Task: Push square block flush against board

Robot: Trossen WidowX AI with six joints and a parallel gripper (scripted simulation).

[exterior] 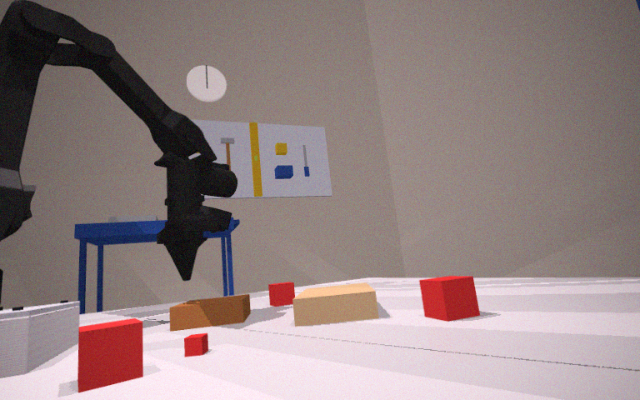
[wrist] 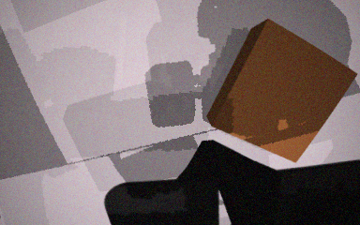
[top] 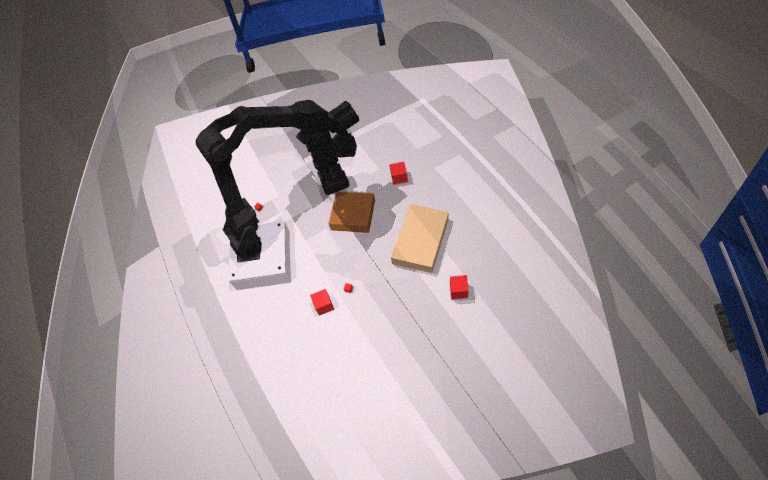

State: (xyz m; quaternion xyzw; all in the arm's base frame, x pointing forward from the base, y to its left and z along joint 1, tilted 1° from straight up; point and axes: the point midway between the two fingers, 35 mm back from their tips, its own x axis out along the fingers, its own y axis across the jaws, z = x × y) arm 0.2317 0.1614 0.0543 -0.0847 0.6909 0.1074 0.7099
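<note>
The square block (top: 352, 210) (exterior: 226, 312) (wrist: 286, 89) is brown and lies flat on the table. The board (top: 420, 234) (exterior: 336, 307) is light tan, longer than the block, and lies flat to its right in the top and exterior views. A strip of table separates them, and they are turned a little differently. My gripper (top: 329, 191) (exterior: 187, 278) (wrist: 207, 146) is shut and empty. It points down and hangs above the table near the block's upper-left corner in the top view. In the exterior view its tips are higher than the block's top. The board is not in the wrist view.
A red cube (top: 398, 173) (exterior: 282, 294) lies above the board in the top view. Another red cube (top: 458, 286) (exterior: 449, 297) lies below it. A third (top: 322, 302) (exterior: 110, 354) and a tiny red cube (top: 348, 287) (exterior: 196, 344) lie below the block. Another tiny cube (top: 258, 207) lies near the arm's base.
</note>
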